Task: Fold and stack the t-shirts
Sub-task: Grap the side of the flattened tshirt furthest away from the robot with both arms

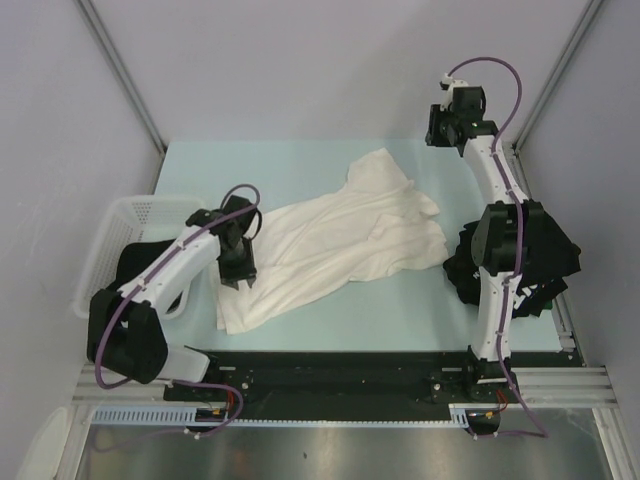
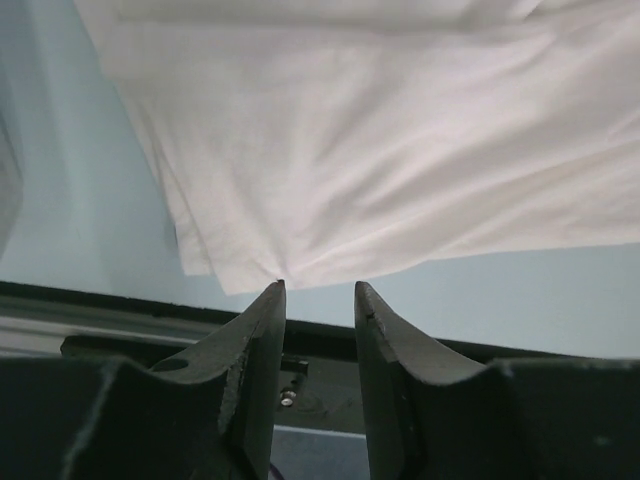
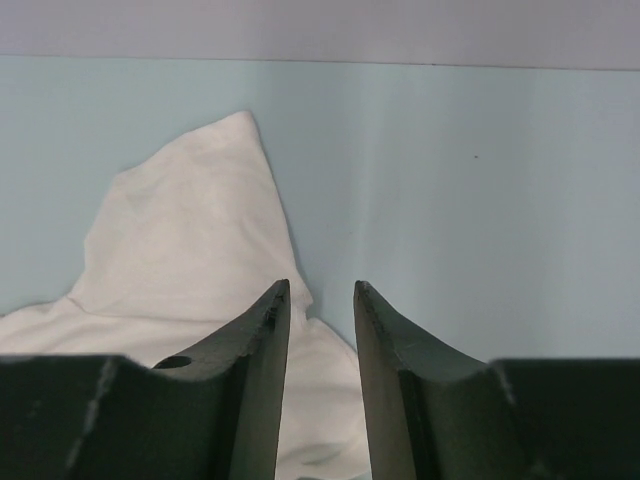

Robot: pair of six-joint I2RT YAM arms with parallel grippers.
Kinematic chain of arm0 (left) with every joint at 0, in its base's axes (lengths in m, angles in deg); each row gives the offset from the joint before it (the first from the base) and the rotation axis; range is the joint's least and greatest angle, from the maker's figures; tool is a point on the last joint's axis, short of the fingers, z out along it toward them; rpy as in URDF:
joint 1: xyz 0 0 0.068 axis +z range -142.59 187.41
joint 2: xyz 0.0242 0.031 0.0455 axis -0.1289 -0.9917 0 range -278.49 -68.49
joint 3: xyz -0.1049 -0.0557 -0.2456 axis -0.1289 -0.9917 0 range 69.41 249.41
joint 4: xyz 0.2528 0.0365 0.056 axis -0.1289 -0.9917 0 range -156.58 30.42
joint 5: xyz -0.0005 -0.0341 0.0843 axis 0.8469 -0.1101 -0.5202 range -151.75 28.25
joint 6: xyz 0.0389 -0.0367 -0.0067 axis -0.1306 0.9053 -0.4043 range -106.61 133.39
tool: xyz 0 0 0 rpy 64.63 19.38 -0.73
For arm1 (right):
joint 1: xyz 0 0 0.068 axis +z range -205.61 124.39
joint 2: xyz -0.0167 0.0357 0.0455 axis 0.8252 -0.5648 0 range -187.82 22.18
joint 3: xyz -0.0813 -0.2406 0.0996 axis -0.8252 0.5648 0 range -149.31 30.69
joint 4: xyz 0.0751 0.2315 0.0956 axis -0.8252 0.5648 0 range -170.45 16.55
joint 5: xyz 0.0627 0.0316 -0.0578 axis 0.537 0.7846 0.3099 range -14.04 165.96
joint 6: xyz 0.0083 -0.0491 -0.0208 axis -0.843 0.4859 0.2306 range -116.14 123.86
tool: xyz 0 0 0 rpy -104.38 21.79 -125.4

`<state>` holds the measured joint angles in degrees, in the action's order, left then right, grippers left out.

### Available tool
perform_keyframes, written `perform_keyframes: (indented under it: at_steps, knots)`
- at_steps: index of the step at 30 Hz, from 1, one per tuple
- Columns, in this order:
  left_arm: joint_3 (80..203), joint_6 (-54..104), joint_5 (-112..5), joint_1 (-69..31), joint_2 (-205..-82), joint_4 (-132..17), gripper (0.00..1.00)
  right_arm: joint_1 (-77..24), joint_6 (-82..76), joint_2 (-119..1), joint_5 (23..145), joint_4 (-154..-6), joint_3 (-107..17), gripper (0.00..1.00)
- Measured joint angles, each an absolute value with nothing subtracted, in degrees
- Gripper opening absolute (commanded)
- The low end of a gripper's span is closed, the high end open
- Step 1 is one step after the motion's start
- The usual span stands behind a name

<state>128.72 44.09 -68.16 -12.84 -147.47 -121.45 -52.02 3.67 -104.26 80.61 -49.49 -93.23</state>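
Left pincer [image 2: 320,288], jaws apart, beside cream t-shirt [image 2: 380,150] corner

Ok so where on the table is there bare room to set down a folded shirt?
Bare table at the far left, between the basket and the white t-shirt, and at the near right, between that shirt and the black t-shirts. The middle and right edge are crowded.

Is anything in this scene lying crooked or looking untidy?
The cream-white t-shirt lies diagonally across the table, wrinkled and unfolded, its far end bunched. A heap of black cloth sits crumpled at the table's right edge.
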Motion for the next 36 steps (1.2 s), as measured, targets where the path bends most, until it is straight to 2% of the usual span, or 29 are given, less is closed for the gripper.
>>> perform_keyframes:
  at_steps: [6, 14, 36]
  knots:
    - [138.76, 44.44, -68.86, -12.93, -150.79, -119.92, 0.39, -51.78, 1.22, -114.24, 84.63, -50.48, -100.01, 0.39]
    - [142.76, 44.48, -68.49, -14.00, -154.75, -118.78, 0.39, -51.34, -2.71, -124.04, 90.49, -54.63, -105.19, 0.45]
    - [147.87, 44.46, -67.57, -15.36, -161.52, -119.68, 0.40, -50.84, -11.56, -132.91, 95.93, -65.30, -109.25, 0.49]
